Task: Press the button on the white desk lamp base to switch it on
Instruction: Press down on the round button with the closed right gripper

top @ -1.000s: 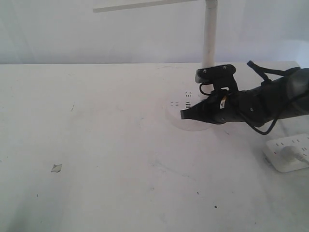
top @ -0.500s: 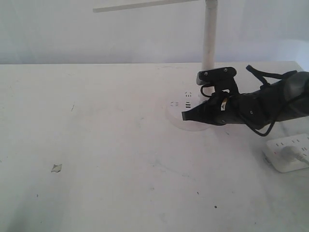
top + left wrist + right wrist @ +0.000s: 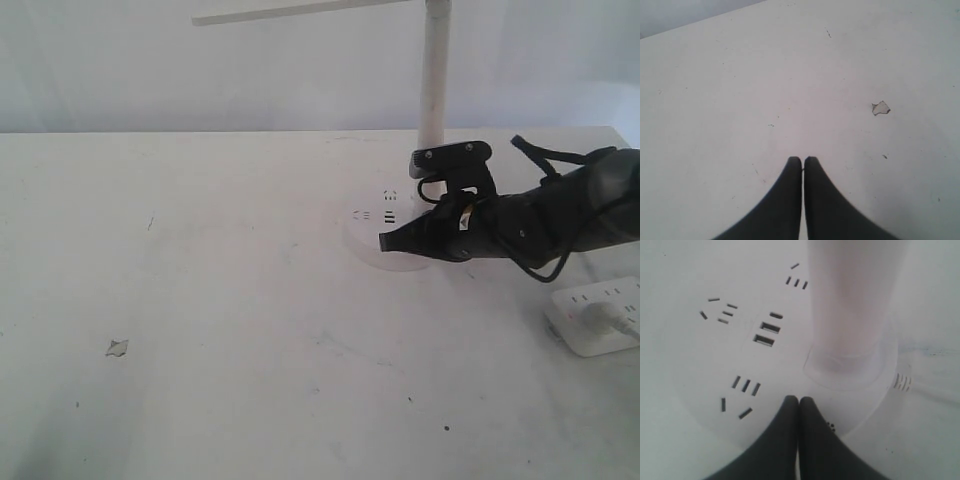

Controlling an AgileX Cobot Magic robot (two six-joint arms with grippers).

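Observation:
The white desk lamp base point(image 3: 375, 225) point(image 3: 700, 365) is a round disc with dark slots and a thick white pole point(image 3: 433, 70) point(image 3: 852, 300). My right gripper point(image 3: 384, 241) point(image 3: 798, 401) is shut with nothing in it, its black tips low over the front part of the disc, close to the pole's foot. The button cannot be made out in any view; three tiny dark dots point(image 3: 830, 426) show beside the right finger. My left gripper point(image 3: 802, 161) is shut over bare table, and does not show in the exterior view.
A white power strip point(image 3: 598, 315) with a plug in it lies at the right edge of the table point(image 3: 200, 300). A small chip point(image 3: 117, 347) point(image 3: 880, 107) marks the table at the left. The lamp's arm point(image 3: 300, 10) runs across the top.
My right gripper has drawn back slightly to the right over the base, its tips moving a few pixels. The lamp and the left gripper have stayed put.

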